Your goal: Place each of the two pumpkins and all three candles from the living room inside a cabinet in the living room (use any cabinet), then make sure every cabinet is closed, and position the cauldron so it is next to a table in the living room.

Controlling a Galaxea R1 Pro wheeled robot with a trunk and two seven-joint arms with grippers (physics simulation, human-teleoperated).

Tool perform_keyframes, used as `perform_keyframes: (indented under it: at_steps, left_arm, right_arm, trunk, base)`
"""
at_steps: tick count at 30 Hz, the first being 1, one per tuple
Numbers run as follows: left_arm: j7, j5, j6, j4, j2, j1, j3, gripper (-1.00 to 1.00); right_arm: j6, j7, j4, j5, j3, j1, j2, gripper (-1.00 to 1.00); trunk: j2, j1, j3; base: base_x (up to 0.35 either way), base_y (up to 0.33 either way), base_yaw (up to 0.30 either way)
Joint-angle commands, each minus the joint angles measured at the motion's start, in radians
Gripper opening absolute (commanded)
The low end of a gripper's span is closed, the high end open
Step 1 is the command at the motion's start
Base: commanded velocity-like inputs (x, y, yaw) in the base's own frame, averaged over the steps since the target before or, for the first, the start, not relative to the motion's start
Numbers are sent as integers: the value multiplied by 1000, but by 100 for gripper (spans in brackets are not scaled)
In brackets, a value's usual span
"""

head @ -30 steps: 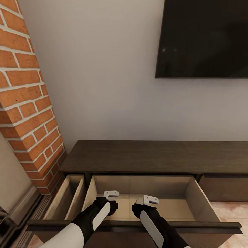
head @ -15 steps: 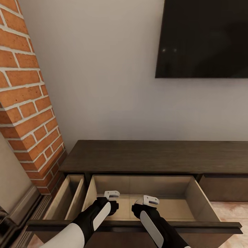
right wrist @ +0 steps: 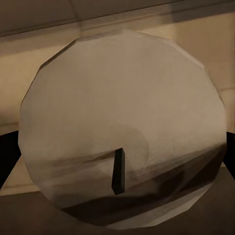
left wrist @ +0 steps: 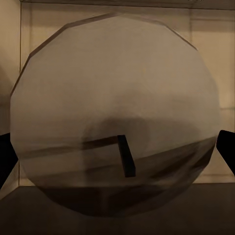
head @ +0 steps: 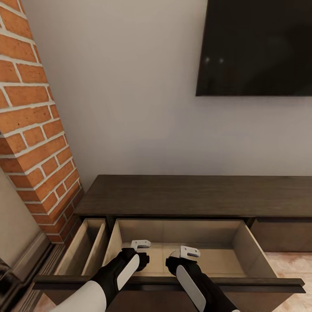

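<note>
Candles, one in each of my grippers, and both are over the open drawer of the cabinet (head: 190, 195). My left gripper (head: 139, 245) is clamped on a candle (left wrist: 115, 110): on the left wrist cam its flat beige top with the little dark wick sits right up against the lens, with a dark finger (left wrist: 226, 149) at each side edge. Same deal on the right: my right gripper (head: 187, 252) holds the other candle (right wrist: 122, 122), wick pointing at the camera, black fingers (right wrist: 7, 154) hugging both sides. From the head cam both grippers hang side by side, close together, just past the near drawer front and above the pale drawer floor (head: 225, 262). A narrower drawer (head: 84, 249) to the left is pulled out too. Cabinet sits against the wall with a dark TV (head: 255, 47) hung above it to the right and a brick column (head: 32, 121) on the left.
</note>
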Motion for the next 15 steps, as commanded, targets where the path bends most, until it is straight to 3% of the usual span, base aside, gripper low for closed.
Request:
perform_keyframes:
  at_steps: [1, 11, 12, 15]
  left_arm:
    - [11, 9, 2, -2, 1, -1, -6, -100]
    - [11, 9, 3, -2, -1, -1, -6, -100]
    - [11, 9, 3, -2, -1, 0, -6, -100]
    - [11, 9, 3, -2, 0, 0, -6, -100]
  right_arm:
    - [2, -8, -1, -7, 3, -1, 0, -100]
    - [3, -8, -1, -7, 2, -1, 0, -100]
    - [3, -8, -1, -7, 2, -1, 0, 100]
    - [3, -8, -1, -7, 2, -1, 0, 100]
  trunk:
    - [0, 0, -1]
    - [0, 0, -1]
    - [0, 0, -1]
    - [0, 0, -1]
  base:
    - [0, 0, 0]
    - [0, 0, 0]
    - [0, 0, 0]
    - [0, 0, 0]
